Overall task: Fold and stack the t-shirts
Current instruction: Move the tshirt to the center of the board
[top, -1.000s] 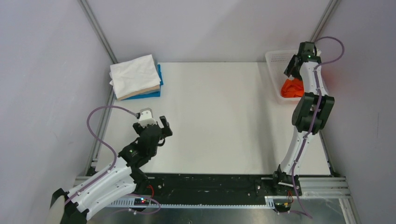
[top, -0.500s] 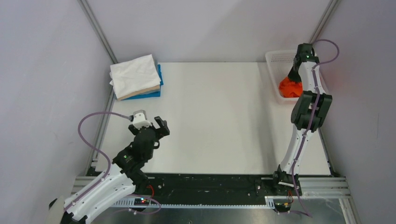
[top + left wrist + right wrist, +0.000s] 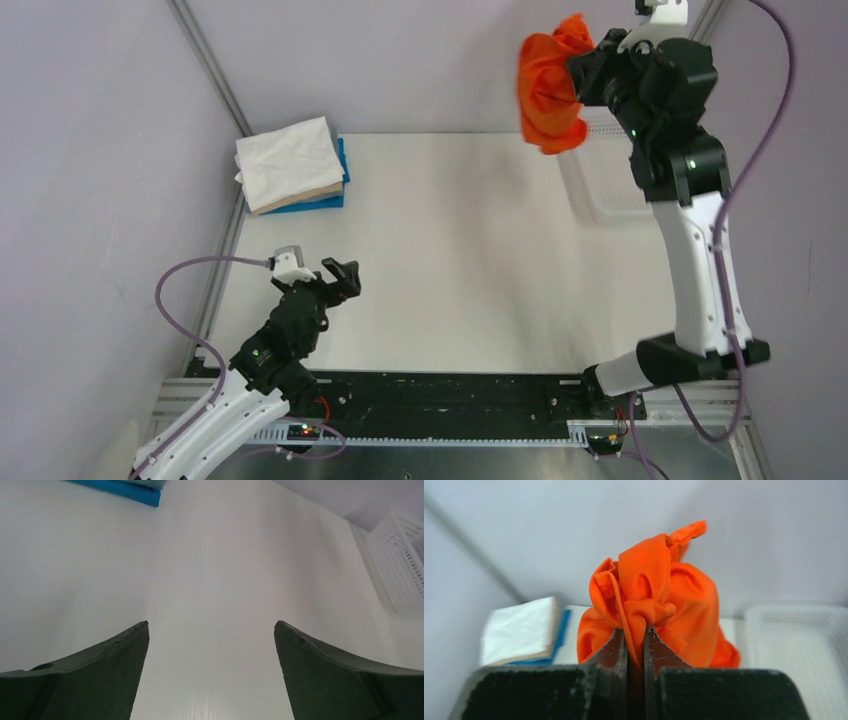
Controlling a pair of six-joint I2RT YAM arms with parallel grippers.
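T-shirt (image 3: 550, 90), orange, pinched by right gripper (image 3: 635, 635) above table's (image 3: 450, 260) far right corner, presumably for spreading; left gripper (image 3: 211, 625) spread wide, unladen.

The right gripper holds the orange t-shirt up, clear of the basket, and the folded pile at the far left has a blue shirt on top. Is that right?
Not quite: the pile has a white shirt on top; the blue shirt lies at the bottom, as the top view shows. The right gripper does hold the orange t-shirt clear of the basket.

White arms (image 3: 700, 270), black joints (image 3: 680, 70), purple cables (image 3: 157, 292)
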